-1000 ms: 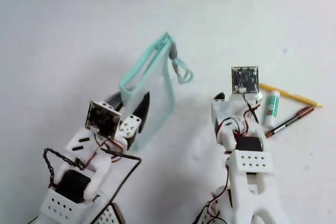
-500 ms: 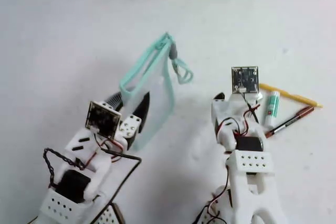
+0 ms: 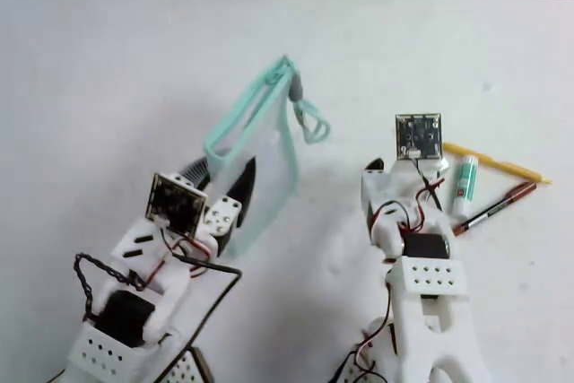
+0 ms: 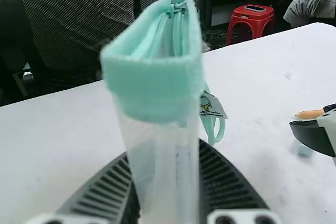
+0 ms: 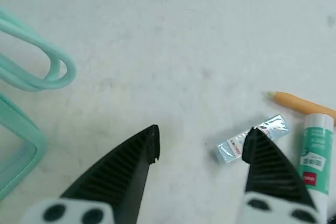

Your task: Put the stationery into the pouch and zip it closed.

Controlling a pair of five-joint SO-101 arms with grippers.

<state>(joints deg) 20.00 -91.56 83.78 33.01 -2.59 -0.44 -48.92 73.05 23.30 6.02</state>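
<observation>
A clear pouch [image 3: 256, 159] with mint-green trim stands tilted off the table, and my left gripper [image 3: 224, 181] is shut on its lower end. In the left wrist view the pouch [image 4: 160, 93] rises between the jaws with its zipper mouth gaping at the far end. My right gripper [image 5: 202, 140] hangs open just above the table, right of the pouch's cord loop [image 5: 37, 66]. A small foil-wrapped eraser [image 5: 252, 137] lies beside one fingertip. Beyond it lie an orange pencil [image 5: 302, 103] and a green-and-white glue stick [image 5: 315, 156]. A dark red pen [image 3: 495, 207] lies right of the glue stick [image 3: 465, 184].
The white table [image 3: 134, 51] stretches bare behind and to the left of the pouch. A red stool [image 4: 254, 17] and a dark mesh chair stand beyond the far edge. The left arm's black cable [image 3: 99, 275] loops out from the arm near its gripper.
</observation>
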